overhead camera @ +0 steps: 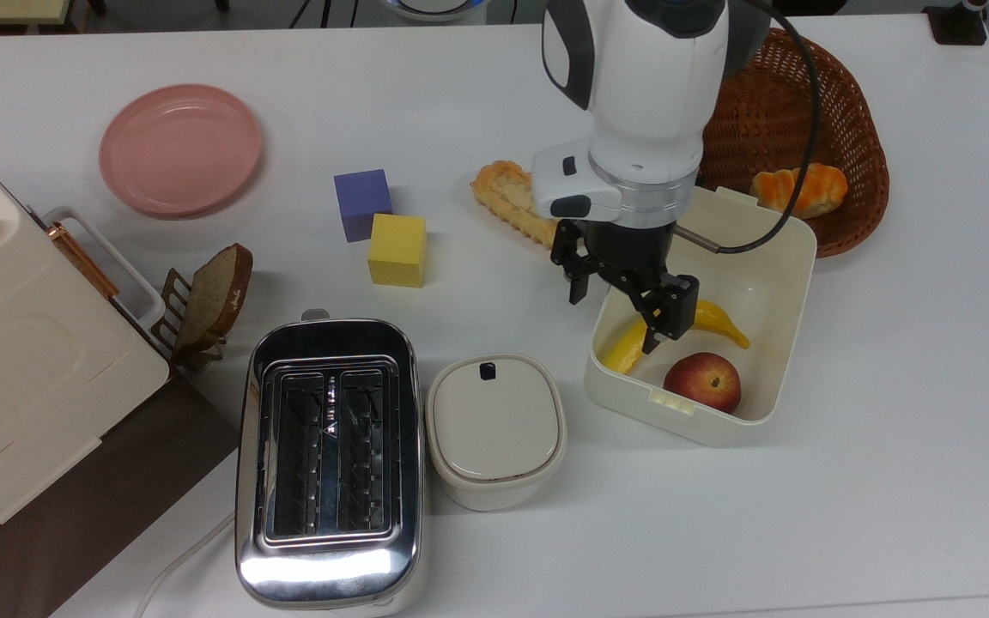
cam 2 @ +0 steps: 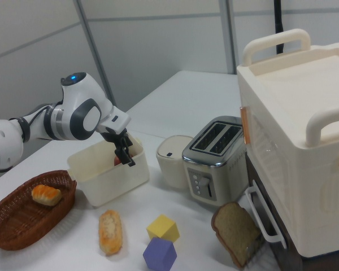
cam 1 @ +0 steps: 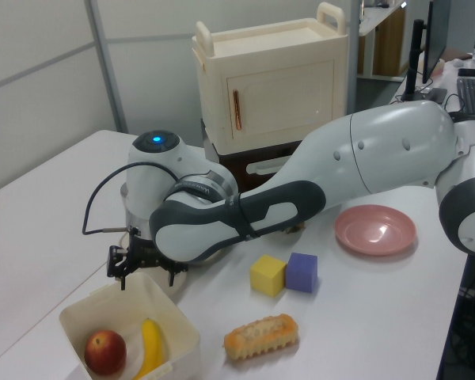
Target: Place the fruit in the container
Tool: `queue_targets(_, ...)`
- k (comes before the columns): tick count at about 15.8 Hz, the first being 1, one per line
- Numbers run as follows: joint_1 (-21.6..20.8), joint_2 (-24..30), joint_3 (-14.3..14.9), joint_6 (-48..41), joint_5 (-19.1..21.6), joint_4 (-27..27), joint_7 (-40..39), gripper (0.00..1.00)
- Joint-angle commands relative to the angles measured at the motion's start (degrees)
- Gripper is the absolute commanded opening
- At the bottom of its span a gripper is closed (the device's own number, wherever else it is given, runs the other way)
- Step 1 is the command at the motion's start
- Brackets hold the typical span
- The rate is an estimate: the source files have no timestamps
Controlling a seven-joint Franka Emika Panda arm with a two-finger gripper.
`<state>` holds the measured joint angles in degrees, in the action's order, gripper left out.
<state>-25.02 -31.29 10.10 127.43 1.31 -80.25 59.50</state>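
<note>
Your end effector [overhead camera: 617,313] hangs with its two fingers spread wide and nothing between them; it touches neither the banana nor the tub. In the top view it sits over the tub's rim on the top view's left side, one finger [overhead camera: 578,283] outside the wall above the desk [overhead camera: 889,412], the other over the tub's inside. In the left view the end effector [cam 1: 146,271] is above the tub's far edge, clear of the contents.

The banana [overhead camera: 722,322] lies on the floor of the cream-white tub [overhead camera: 791,257]. Its long axis runs across the tub from the top view's lower left to the top view's right, arched upward in the middle, with one tip toward the tub's lower-left corner and the other ending above the red fruit [overhead camera: 702,382]. The end effector hides its middle in the top view. In the left view the banana [cam 1: 151,345] lies just beside the red fruit [cam 1: 104,351], to the left view's right of it.
</note>
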Motion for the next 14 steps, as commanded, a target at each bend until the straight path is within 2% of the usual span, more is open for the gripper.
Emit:
queue_targets(1,-0.56,-0.17,2.03,0.89,-0.35,0.44,-2.46,1.00)
queue_targets(3,-0.64,0.00,2.03,0.80,-0.43,0.44,-3.50,1.00)
queue_targets(8,-1.26,-1.13,1.86,0.80,-0.43,-1.58,-13.60,1.00)
queue_targets(11,-0.73,-1.66,1.94,0.80,-0.09,-1.67,-14.15,1.00)
queue_targets(14,-0.03,-1.66,3.08,0.98,1.58,-1.67,-13.10,0.76)
